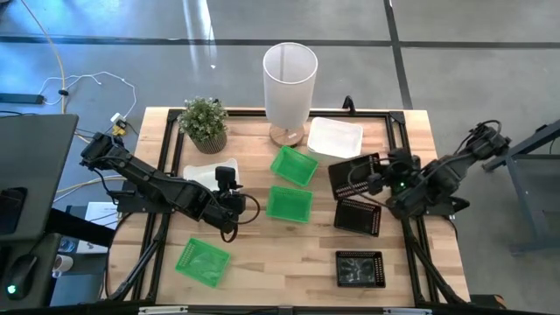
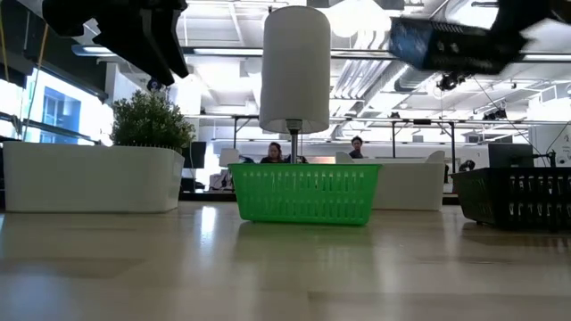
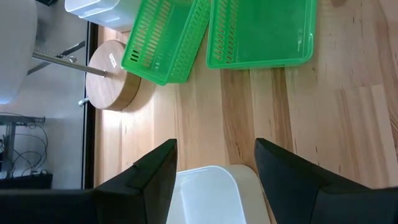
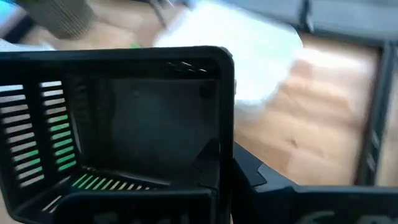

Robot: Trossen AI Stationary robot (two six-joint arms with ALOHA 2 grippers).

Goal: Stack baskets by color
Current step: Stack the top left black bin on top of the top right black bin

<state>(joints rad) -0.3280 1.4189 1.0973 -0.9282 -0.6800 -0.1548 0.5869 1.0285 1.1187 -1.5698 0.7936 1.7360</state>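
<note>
Baskets mostly unsorted: right gripper [image 1: 378, 182] clamped on a black basket [image 1: 354, 176], lifted over another black basket [image 1: 359, 215]; third black one [image 1: 359, 268] nearer the front edge. Left gripper [image 1: 229, 194] open over a white basket [image 3: 208, 196], not gripping yet. Risks: the held black basket hangs by one wall, could tilt, slip or land crooked instead of nesting; left fingers may push the white basket rather than straddle its wall. Green baskets [image 1: 290, 203] mid-worktop [image 1: 271, 262], pale wood slats. White bin [image 1: 290, 79], plant [image 1: 204, 122] at back; open-plan room, people seated behind.
</note>
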